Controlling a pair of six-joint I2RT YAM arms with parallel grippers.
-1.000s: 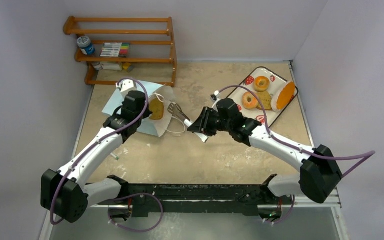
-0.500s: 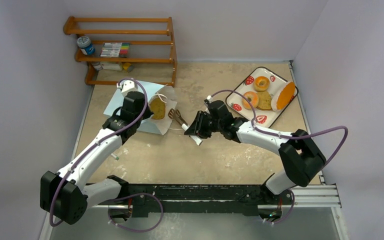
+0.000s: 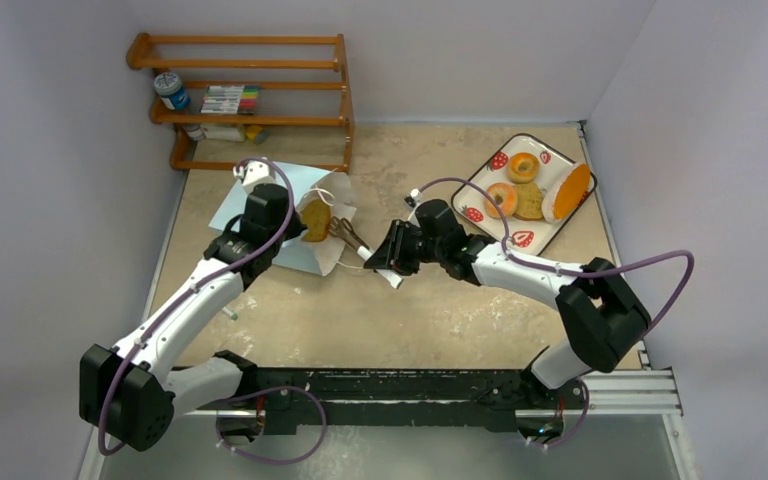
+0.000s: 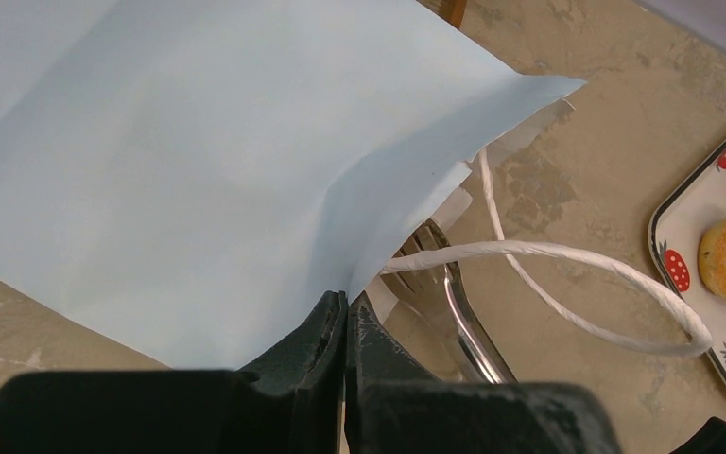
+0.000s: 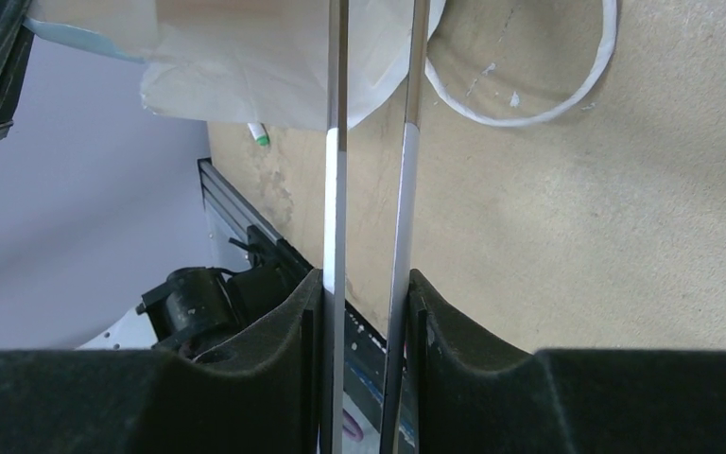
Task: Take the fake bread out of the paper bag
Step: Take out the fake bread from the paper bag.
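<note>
Firmly pinches the lip of the paper bag [image 4: 198, 170] with the left claw [image 4: 345, 312], fingers pressed together on the pale blue sheet. Grips metal tongs [image 5: 337, 142] in the right claw [image 5: 369, 293], partly spread around both blades. Holds the tong tips ahead of that claw at the bag's mouth, by a tan bread slice [image 3: 313, 217] inside; perhaps touching it, hard to tell. Shows bagel rings [image 3: 501, 200] and bread [image 3: 568, 192] on the strawberry tray [image 3: 564, 222], behind the right claw on the counter [image 3: 410, 310].
</note>
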